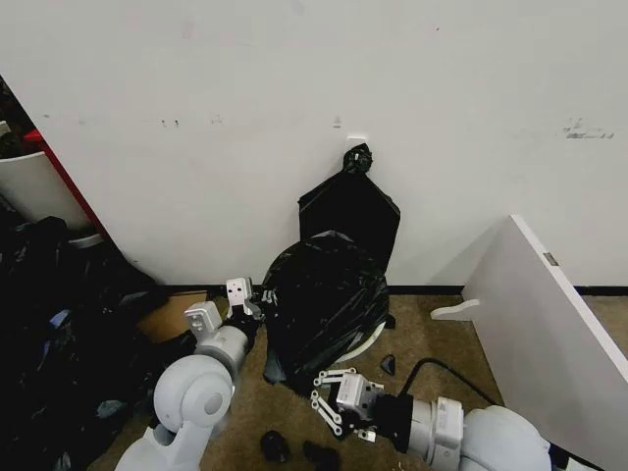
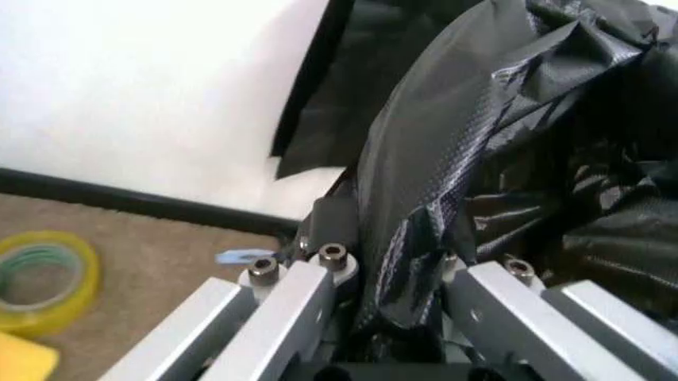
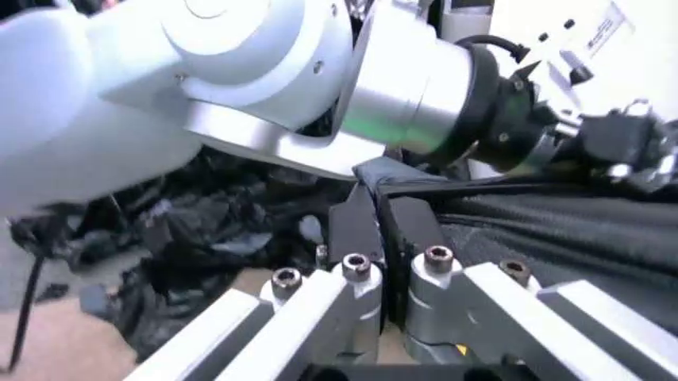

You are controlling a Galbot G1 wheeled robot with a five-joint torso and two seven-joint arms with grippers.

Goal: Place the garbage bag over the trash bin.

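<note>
Against the white wall, on brown carpet, the garbage bag [image 1: 326,299] drapes the trash bin [image 1: 365,345] – left tool [image 1: 238,293] and right tool [image 1: 331,397] each pinch its film – which could tear or slip free under an uneven pull.

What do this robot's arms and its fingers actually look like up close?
Both arms are glossy white rounded shells with silver metal cuffs and black joint bands. The left gripper is white, blocky. The right gripper has silvery linkage bars with bolts, ending in black fingers. A black cable runs behind it.
</note>
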